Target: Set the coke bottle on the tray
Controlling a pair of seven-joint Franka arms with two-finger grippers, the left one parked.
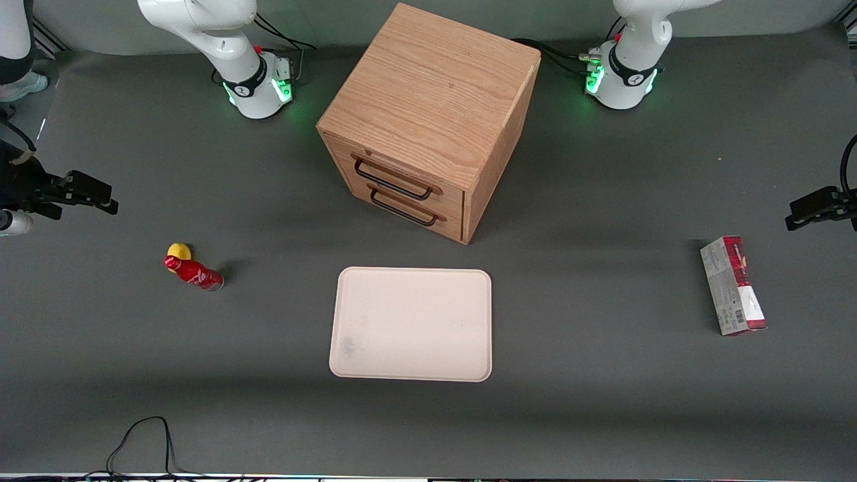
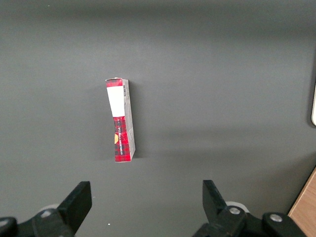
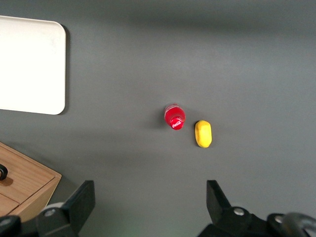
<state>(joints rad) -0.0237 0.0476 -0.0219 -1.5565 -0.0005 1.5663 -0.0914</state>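
Note:
The coke bottle (image 1: 194, 273) is small and red with a red cap and a silvery base. It stands on the grey table toward the working arm's end, well apart from the tray. The right wrist view looks down on its cap (image 3: 174, 117). The tray (image 1: 412, 325) is a flat cream rectangle with nothing on it, lying in front of the cabinet; one of its corners (image 3: 29, 64) shows in the wrist view. My right gripper (image 3: 150, 190) hangs open high above the table, with only bare table between its fingers and the bottle some way from them.
A yellow lemon-like lump (image 1: 179, 252) lies close beside the bottle, farther from the front camera. An oak two-drawer cabinet (image 1: 428, 114) stands mid-table. A red-and-grey carton (image 1: 733, 284) lies toward the parked arm's end. Cables (image 1: 140, 442) trail at the near edge.

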